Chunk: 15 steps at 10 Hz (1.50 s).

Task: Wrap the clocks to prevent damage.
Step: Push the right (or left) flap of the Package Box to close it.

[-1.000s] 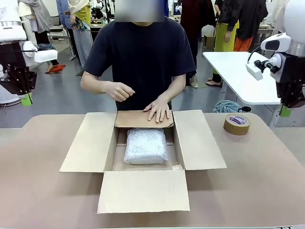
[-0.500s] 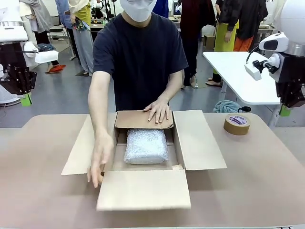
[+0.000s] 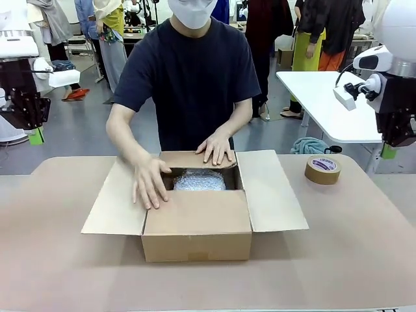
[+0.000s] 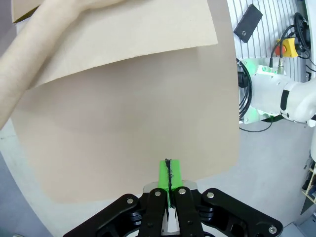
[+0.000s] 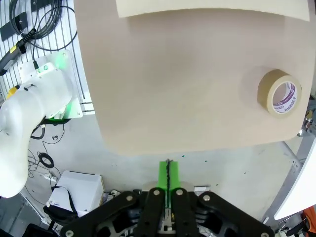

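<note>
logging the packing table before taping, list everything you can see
cardboard box: one, brown, middle of table, side flaps open, near flap folded over
bubble-wrapped bundle: one, clear-white, inside the box, partly covered
tape roll: one, brown, on the table right of the box
table: one, tan
hand on near flap: one, person's
hand on far flap: one, person's
left gripper: one, black, green pads, shut, raised at left
right gripper: one, black, green pads, shut, raised at right
</note>
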{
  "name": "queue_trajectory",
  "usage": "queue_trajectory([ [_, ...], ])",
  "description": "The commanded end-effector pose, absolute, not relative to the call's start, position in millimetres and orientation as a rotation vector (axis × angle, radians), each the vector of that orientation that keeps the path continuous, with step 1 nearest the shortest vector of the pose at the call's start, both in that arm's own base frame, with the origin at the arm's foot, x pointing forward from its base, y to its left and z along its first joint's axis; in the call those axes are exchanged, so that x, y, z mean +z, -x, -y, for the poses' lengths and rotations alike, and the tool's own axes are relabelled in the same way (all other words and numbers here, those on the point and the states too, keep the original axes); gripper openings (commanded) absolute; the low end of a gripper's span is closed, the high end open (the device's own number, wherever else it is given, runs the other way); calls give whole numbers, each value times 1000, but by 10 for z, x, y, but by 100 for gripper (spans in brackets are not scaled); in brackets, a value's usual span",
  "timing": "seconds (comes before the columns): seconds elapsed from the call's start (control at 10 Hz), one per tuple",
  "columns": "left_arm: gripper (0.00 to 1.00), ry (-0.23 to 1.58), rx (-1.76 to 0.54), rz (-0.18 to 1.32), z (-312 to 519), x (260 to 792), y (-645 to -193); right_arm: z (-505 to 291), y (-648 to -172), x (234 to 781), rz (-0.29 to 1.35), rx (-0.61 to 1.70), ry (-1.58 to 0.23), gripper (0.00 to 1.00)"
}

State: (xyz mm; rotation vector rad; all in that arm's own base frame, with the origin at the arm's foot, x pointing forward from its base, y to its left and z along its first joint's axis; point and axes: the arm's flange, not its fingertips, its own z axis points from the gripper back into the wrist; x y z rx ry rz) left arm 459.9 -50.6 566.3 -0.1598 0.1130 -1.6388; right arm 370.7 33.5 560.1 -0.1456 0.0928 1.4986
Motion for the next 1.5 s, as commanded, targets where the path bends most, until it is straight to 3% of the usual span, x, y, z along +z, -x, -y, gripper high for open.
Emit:
queue_trajectory([
  [0.0, 1, 140, -1619, -126, 499, 5675, -4565, -344, -3688, 5570, -91, 1487, 136, 1],
  [1.2, 1, 159, -1639, -113, 508, 5663, -4599, -344, -3688, 5570, -91, 1487, 136, 1],
  [1.4, 1, 165, -1482, 286, 215, 5305, -4316, -344, -3688, 5570, -91, 1487, 136, 1],
])
